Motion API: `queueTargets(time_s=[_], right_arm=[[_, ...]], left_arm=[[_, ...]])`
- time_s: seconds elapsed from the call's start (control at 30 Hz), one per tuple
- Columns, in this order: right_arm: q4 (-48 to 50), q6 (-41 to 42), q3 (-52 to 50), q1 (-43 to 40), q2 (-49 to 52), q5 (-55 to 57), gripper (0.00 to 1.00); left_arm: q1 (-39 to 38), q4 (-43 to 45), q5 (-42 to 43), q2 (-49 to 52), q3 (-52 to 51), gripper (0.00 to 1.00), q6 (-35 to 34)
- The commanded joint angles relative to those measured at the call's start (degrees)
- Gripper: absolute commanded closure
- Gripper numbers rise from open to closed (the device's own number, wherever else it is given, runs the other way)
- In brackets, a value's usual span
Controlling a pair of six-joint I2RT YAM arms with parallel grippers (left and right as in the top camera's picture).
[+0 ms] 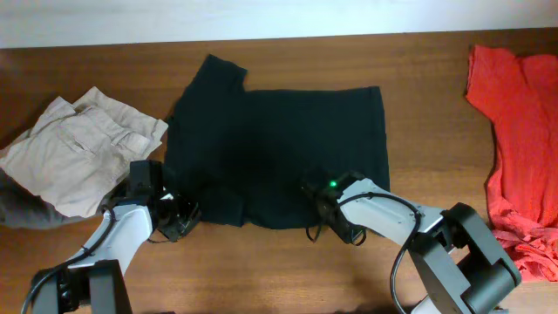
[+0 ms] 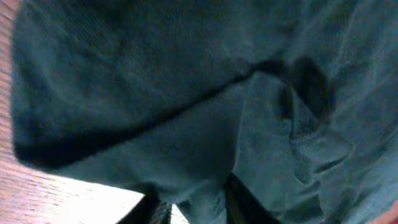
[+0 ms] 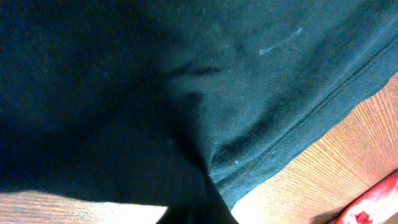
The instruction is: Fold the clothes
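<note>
The black T-shirt lies spread on the wooden table, one sleeve pointing to the far left. My left gripper is at its near left corner. In the left wrist view the fingers are closing on a bunch of the dark cloth. My right gripper is at the near edge, right of the middle. In the right wrist view the cloth drapes over the fingers and hides most of them; the stitched hem runs along the right.
Folded beige trousers lie at the left, over a grey garment. Red garments lie at the right edge and show in the right wrist view. Bare wood lies in front of the shirt.
</note>
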Motion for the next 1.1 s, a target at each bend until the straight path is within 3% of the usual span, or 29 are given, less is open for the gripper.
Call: queueTargets(time_s=[0.0, 0.27, 0.43, 0.6, 1.07], right_arm=[[0.15, 0.44, 0.9, 0.26, 0.68, 0.48, 0.96], [-0.24, 0.81, 0.9, 0.26, 0.68, 0.52, 0.96], [-0.76, 1.57, 0.9, 0.26, 0.66, 0.96, 0.96], [-5.14, 8.11, 2.21, 0.26, -0.52, 3.28, 0.96], [-15.19, 9.25, 12.63, 0.26, -5.35, 3.04, 0.96]], left_arm=[[0.09, 0.17, -5.05, 1.7, -1.46, 0.78, 0.55], [0.09, 0.04, -4.83, 1.68, -1.46, 0.99, 1.57], [0.09, -1.79, -3.13, 1.53, -1.46, 1.0, 2.38], [0.09, -6.86, 0.31, -0.81, -1.44, 0.99, 5.25], [0.09, -12.46, -0.52, -20.9, -1.44, 1.0, 7.02]])
